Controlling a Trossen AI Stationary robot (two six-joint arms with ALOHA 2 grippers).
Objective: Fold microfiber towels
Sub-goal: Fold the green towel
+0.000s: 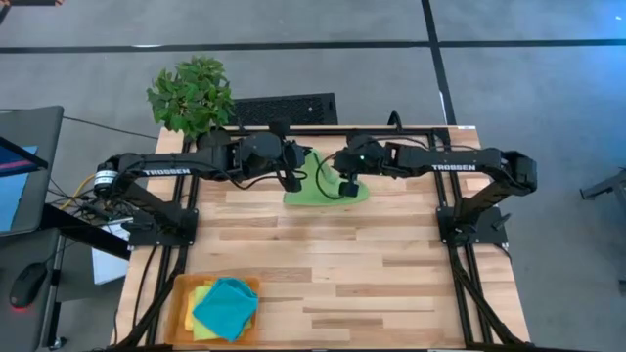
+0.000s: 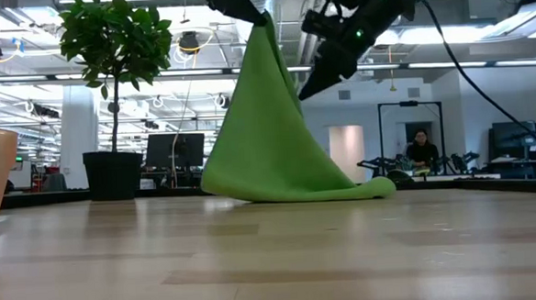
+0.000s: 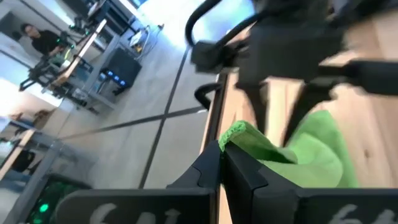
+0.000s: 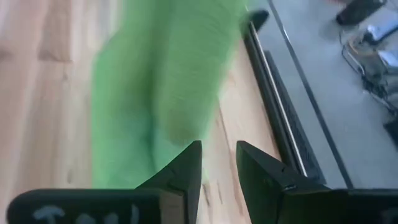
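A lime green microfiber towel (image 1: 328,188) (image 2: 272,141) hangs like a tent near the table's far edge, its lower part (image 2: 298,191) resting on the wood. My left gripper (image 1: 293,178) (image 3: 221,148) is shut on its raised top. My right gripper (image 1: 347,188) (image 4: 219,152) hovers open just right of the hanging cloth, above the table, with nothing between its fingers. Teal (image 1: 227,305), yellow and green towels lie piled in the orange tray (image 1: 180,293) at the near left. My left gripper pinches a top corner of the green towel (image 3: 237,133) between its two shut fingers. A small tuft of cloth pokes out past the fingertips. The fingers slant down from the table's left. The towel hangs below them, its lower part spread on the table.
A potted plant (image 1: 191,93) stands at the far left corner, with a black grille (image 1: 284,108) beside it behind the table's far edge. Bare wood (image 1: 333,264) fills the middle and near right of the table.
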